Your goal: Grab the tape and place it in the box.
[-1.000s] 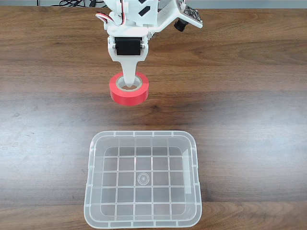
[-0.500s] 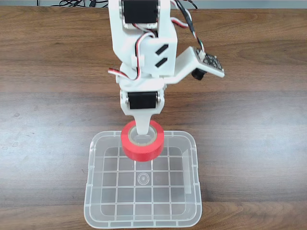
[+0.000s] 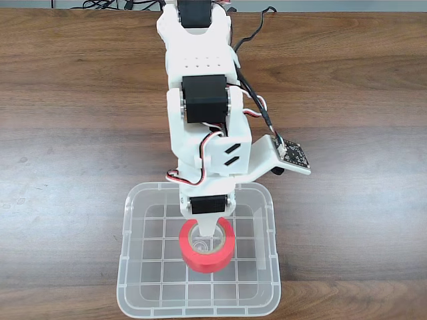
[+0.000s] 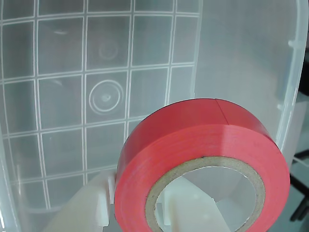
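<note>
Tape point(image 3: 208, 257) in the lower centre of the fixed view, inside the outline of the box point(image 3: 130, 267), slightly tilted with its hole facing up toward the camera; whether resting on the ribbed floor or hanging just above it cannot be told. Round roll, so no long axis to speak of; central axis near vertical, leaning a little. Pale core ring showing around the hole.

Gripper point(image 3: 208, 238) closed on the tape: one white finger point(image 3: 206, 230) dropping down through the hole, the wall of the roll pinched at its upper side, the other finger hidden under the arm. Arm point(image 3: 203, 107) stretching down from the top centre of the frame to the box's upper rim.

In the wrist view, tape point(image 4: 193, 140) filling the lower right, red band turned toward the lens, white gripper point(image 4: 159, 205) parts visible through and beside the hole. Box point(image 4: 289, 96) wall curving down the right edge, close beside the roll; grid floor open across the upper left.

In the fixed view, free floor left and right of the roll and toward the lower rim; less room at the upper rim under the gripper. Nothing else in the box. Wooden table point(image 3: 67, 133) around it.
</note>
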### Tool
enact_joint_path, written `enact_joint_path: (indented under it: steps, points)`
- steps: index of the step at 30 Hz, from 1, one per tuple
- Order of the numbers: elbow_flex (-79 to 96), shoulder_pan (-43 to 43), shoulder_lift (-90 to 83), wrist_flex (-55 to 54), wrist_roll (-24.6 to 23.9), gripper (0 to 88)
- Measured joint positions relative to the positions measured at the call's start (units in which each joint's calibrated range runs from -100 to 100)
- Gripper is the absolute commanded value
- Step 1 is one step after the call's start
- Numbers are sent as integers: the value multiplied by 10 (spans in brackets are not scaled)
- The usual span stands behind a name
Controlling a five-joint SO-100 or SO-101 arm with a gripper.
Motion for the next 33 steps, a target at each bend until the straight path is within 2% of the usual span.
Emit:
enact_joint_path:
  steps: [2, 4, 24, 33]
  points:
    - [-3, -4, 0, 0, 0, 185]
    - [-5, -5, 0, 0, 0, 212]
    - [-5, -4, 0, 1, 0, 209]
    - [-14, -4, 0, 55, 0, 52]
